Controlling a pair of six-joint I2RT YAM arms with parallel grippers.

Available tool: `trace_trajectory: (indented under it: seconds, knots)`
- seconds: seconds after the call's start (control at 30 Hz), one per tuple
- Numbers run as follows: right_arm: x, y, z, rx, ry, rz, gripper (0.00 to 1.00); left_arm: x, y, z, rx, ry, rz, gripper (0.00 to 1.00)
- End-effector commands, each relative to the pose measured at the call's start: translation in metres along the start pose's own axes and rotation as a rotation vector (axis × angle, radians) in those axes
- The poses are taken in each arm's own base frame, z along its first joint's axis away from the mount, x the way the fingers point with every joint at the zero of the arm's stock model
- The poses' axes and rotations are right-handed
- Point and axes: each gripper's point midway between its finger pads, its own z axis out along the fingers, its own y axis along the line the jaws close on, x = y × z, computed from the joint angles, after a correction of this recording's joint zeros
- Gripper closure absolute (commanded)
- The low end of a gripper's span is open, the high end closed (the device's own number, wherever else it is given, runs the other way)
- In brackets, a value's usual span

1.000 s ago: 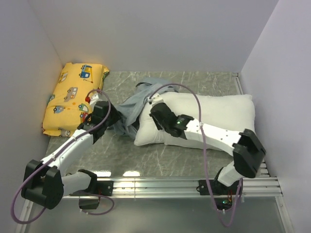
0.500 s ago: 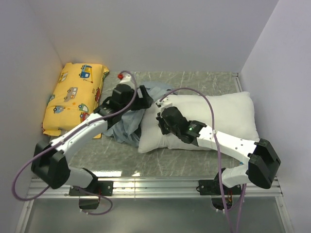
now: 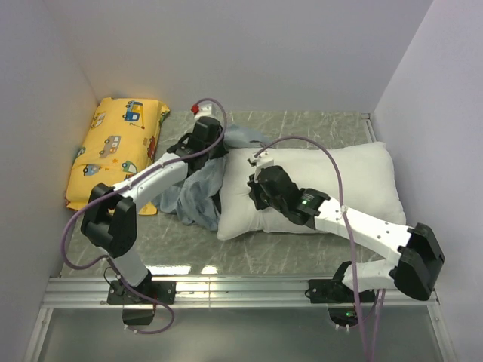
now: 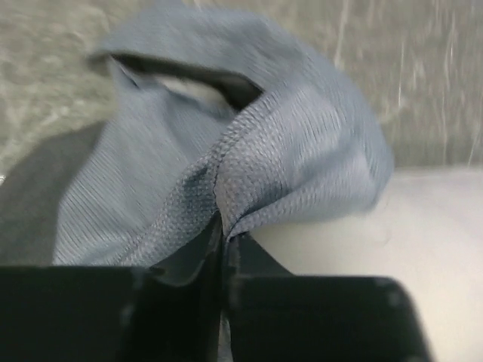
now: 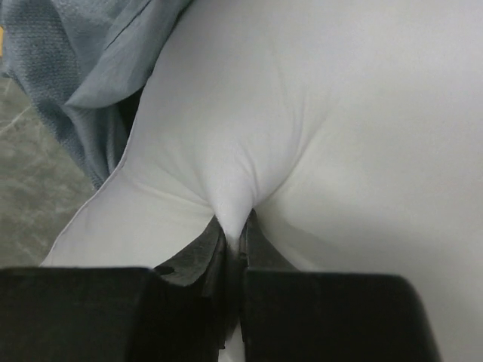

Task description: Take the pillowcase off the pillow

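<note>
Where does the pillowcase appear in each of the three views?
Top external: the pillowcase lies bunched left of centre, against the pillow's left end.
Left wrist: it fills the upper middle.
Right wrist: upper left corner.
Shared landmark: the white pillow.

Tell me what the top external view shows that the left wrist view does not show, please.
Only the top external view shows the yellow cushion by the left wall, the whole pillow, and the right gripper down on the pillow's left end. Only the left wrist view shows the left gripper shut on a fold of the pillowcase, with the weave seen up close. Both show the blue-grey pillowcase bunched against the white pillow on the marbled table.
</note>
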Motion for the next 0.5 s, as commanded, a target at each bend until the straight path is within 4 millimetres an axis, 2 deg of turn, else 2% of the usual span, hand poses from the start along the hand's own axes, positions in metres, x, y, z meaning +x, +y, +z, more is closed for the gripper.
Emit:
trace_trajectory:
  seconds: [0.0,0.03,0.07,0.13,0.17,0.23,0.27,0.4,0.43,0.47]
  knots:
    - [-0.006,0.001,-0.027,-0.034,-0.023,0.034,1.00,-0.055,0.034,0.012,-0.123,-0.143,-0.107,0.95]
    - [-0.004,0.001,-0.030,-0.036,-0.020,0.034,1.00,-0.063,0.036,0.014,-0.127,-0.155,-0.123,0.98]
    - [-0.004,0.000,-0.032,-0.039,-0.022,0.038,1.00,-0.062,0.043,0.023,-0.140,-0.146,-0.138,1.00]
    - [-0.009,0.001,-0.043,-0.058,-0.048,0.050,1.00,-0.072,0.052,0.030,-0.161,-0.150,-0.157,1.00]
    - [-0.013,0.001,-0.049,-0.067,-0.064,0.057,1.00,-0.066,0.057,0.038,-0.175,-0.132,-0.152,1.00]
    - [-0.031,0.002,-0.067,-0.088,-0.129,0.082,1.00,-0.063,0.062,0.044,-0.184,-0.117,-0.143,0.99]
    - [-0.037,0.003,-0.074,-0.099,-0.153,0.090,1.00,-0.055,0.067,0.050,-0.203,-0.099,-0.138,1.00]
    - [-0.088,-0.004,-0.121,-0.125,-0.325,0.167,1.00,-0.032,0.081,0.062,-0.222,-0.043,-0.158,0.99]
    - [-0.104,-0.004,-0.133,-0.136,-0.374,0.189,1.00,-0.021,0.087,0.063,-0.233,-0.022,-0.164,0.99]
    - [-0.113,-0.009,-0.141,-0.122,-0.406,0.204,1.00,-0.018,0.084,0.064,-0.208,-0.018,-0.170,1.00]
